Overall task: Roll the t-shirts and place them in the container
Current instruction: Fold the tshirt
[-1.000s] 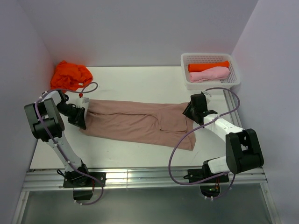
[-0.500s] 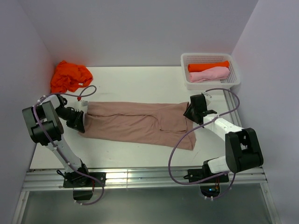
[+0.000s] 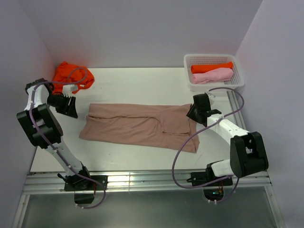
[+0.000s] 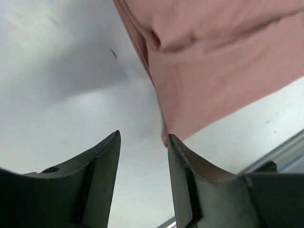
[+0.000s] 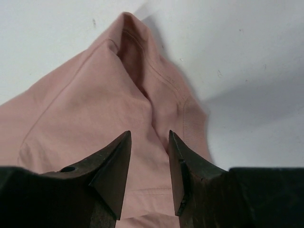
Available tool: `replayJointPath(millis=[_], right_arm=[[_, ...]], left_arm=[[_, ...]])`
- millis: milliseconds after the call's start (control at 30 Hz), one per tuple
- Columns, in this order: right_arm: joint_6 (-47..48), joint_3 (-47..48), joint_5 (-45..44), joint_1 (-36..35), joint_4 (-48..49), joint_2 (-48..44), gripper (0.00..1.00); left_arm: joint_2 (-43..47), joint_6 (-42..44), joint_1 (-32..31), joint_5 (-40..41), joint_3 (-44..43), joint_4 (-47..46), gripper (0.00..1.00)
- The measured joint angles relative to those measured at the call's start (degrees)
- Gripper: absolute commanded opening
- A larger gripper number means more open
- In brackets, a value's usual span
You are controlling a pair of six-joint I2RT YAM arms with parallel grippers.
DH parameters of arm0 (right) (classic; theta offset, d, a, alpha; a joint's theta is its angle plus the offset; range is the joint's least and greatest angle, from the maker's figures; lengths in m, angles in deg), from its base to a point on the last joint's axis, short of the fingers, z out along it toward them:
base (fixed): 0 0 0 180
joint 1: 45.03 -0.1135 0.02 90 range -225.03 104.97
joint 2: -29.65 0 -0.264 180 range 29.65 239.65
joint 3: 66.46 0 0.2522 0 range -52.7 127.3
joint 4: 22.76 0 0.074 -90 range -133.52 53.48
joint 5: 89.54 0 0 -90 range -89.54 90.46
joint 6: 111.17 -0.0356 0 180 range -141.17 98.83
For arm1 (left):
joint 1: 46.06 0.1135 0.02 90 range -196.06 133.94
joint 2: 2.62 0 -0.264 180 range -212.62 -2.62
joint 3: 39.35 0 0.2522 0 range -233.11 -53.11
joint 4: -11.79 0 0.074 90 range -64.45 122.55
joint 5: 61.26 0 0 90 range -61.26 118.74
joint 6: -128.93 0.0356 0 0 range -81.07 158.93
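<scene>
Flat on the counter (image 3: 142, 83): pinkish-brown t-shirt (image 3: 137, 126), between left end effector (image 3: 66, 105) and right end effector (image 3: 194, 113).
Beyond the right one, the basket (image 3: 214, 87) holds an orange roll (image 3: 211, 67) and a pink roll (image 3: 213, 76); only the wrist views show both jaws parted, empty.

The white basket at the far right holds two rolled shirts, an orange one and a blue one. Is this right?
No. In the top external view the white basket holds an orange rolled shirt and a light pink rolled shirt, not a blue one.

flat t-shirt (image 3: 137, 126) centre | crumpled t-shirt (image 3: 60, 74) back-left | basket (image 3: 213, 87) back-right
</scene>
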Motion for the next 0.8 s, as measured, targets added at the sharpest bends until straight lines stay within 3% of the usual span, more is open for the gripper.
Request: replayJointPath(millis=[133,433,800], right_arm=[[-0.2,1.9,-0.1,-1.9,-1.0,-0.5,0.45],[-1.6,8.3,0.8,-8.8,-1.6,4.4,0.45],[-2.4,9.2,3.0,-7.8,-1.4,11.6,0.45]], left_arm=[[-0.1,-0.9,-2.3,-2.5,-6.9,0.5,0.43],[-3.8,-8.6,-15.0,-6.3,-9.4,-3.1,0.34],[-10.5,-10.2,-15.0,-5.6,-6.0,-6.7,0.23]])
